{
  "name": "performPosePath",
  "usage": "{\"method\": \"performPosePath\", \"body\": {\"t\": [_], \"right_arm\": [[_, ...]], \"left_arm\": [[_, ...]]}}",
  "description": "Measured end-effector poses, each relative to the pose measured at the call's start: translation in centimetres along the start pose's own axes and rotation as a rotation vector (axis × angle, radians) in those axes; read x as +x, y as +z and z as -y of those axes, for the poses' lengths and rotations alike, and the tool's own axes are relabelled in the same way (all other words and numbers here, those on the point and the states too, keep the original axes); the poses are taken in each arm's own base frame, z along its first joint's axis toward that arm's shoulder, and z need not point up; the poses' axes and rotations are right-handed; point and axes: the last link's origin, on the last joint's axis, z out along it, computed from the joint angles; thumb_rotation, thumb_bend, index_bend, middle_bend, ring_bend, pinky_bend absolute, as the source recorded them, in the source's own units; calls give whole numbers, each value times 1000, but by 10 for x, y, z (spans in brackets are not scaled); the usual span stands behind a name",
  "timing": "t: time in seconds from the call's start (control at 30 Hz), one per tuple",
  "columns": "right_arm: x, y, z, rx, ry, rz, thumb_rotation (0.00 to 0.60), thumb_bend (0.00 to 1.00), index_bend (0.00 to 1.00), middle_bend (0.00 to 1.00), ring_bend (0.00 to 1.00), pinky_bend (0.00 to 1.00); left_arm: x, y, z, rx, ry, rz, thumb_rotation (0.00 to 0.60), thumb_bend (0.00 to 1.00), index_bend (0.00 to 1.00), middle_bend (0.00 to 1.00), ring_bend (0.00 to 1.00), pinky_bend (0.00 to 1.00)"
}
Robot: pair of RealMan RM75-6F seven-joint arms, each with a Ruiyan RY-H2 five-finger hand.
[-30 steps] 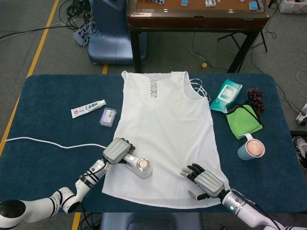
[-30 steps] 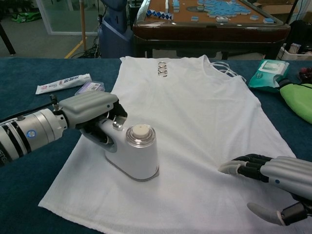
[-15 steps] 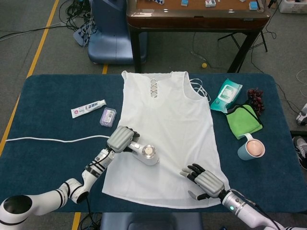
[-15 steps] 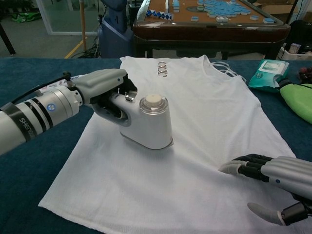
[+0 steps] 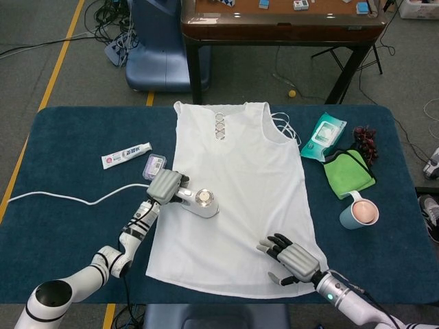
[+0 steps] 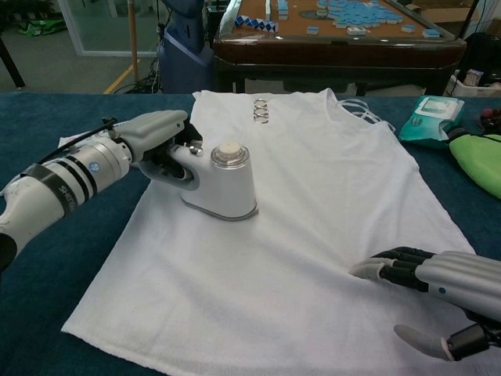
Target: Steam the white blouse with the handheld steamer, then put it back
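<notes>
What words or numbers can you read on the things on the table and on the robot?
Toothpaste tube: red and blue print, too small to read.
Green wipes pack: has a label, too blurred to read.
Small purple box: print too small to read.
Left arm, behind the left hand holding the steamer: dark lettering on the grey sleeve, not legible.
White blouse: no text.
</notes>
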Motion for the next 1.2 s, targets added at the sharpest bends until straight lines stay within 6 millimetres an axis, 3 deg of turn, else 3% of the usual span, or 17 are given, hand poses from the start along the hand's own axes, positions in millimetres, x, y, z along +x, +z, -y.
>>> {"method": "performPosePath", "body": {"t": [0.27,0.63,0.97,1.2], "right_arm": [[-1,0,0,0,3,6,297,481,5,102,0,0],[-3,-1,3,7,9,13,298,481,5,102,0,0],[-4,-2,4,11,9,16,298,481,5,102,0,0],[-5,-2,4,13,8,19,300,481,5,102,0,0]], "left_arm": [[-9,-15,3,-39,9,28,600,246,819,680,585,568],[-13,-32,-14,-144,46,56,600,246,819,680,585,568],[-11,-53,-22,-215,82,86,600,246,819,680,585,568],[-2,-70,-17,-243,114,100,600,246,819,680,585,568]]}}
